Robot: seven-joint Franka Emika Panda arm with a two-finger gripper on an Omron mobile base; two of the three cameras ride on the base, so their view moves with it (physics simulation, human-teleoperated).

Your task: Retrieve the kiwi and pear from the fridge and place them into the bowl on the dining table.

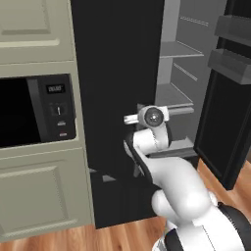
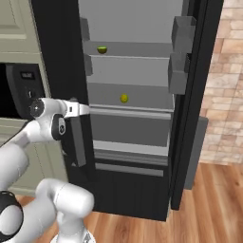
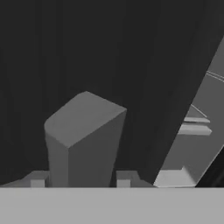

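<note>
Hand view, fridge [image 3: 109, 52] handle [image 3: 83, 140] between fingers [image 3: 37, 178]

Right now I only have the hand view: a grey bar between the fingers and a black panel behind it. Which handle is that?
Observer: It's the left door handle of the fridge. The gripper is closed on it.
Operator: And the other door?
Observer: The right door stands wide open, so the shelves are exposed.
Operator: Any fruit visible?
Observer: Yes. The kiwi sits on an upper shelf. The pear is on the shelf below it, slightly to the right in the right base view.
</note>
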